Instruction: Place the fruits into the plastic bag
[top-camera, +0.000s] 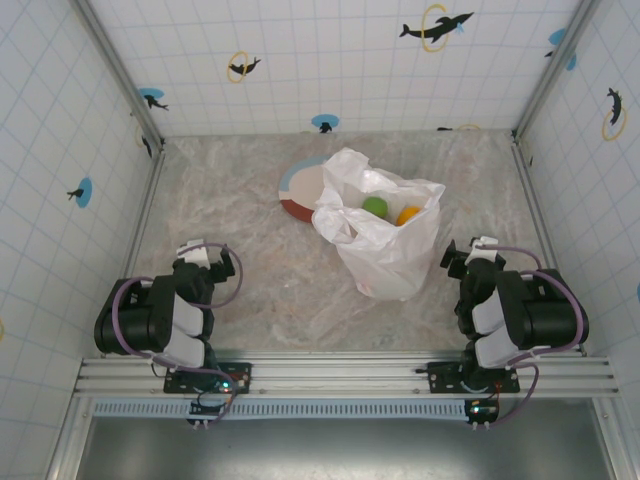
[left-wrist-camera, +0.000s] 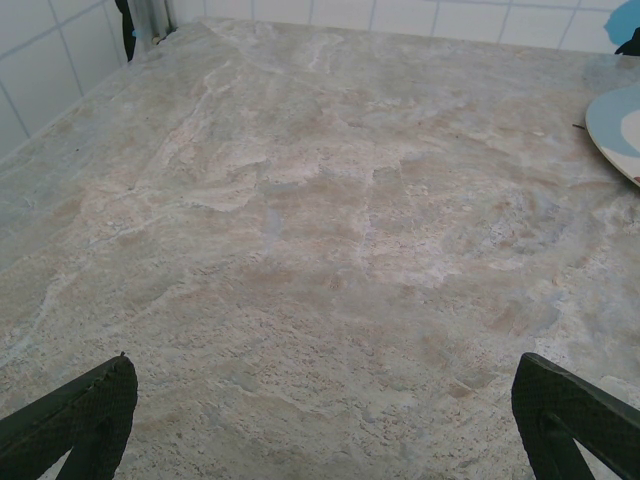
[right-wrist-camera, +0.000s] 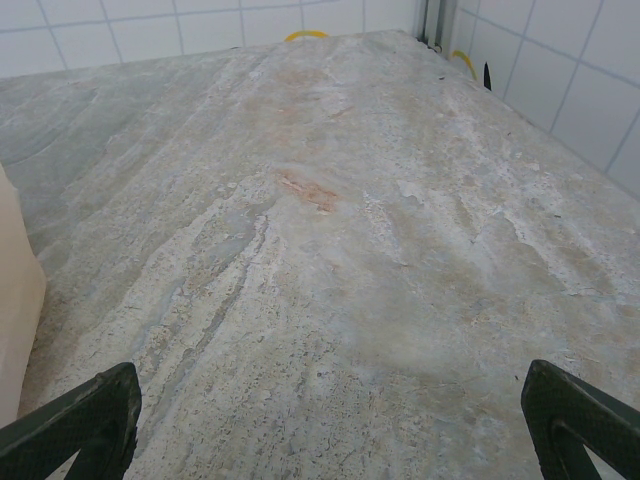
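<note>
— Where are we seeing the plastic bag?
— We are seeing it from above; it is sitting on the table, near the middle and a bit toward the right; it is white and crinkly, and its top is gaping open.
— Are we finding any fruits in it?
— Yes; we are looking down into the open top and seeing a green fruit and an orange fruit lying side by side inside the bag; the film is hiding whatever lies lower, so we are not counting more.
— And the plate?
— It is lying flat at the bag's far left side; the bag is covering its right part; we are seeing its reddish-brown rim and pale middle.
— What is the left pincer doing?
— Its two dark fingers are standing spread wide; bare table is showing between them, so it is pinching nothing; it is sitting at the near left, well apart from the bag.
— And the right pincer?
— It is spread wide too, and it is holding nothing; it is sitting at the near right, near the bag; the bag's side is showing at the left edge of its own camera.
</note>
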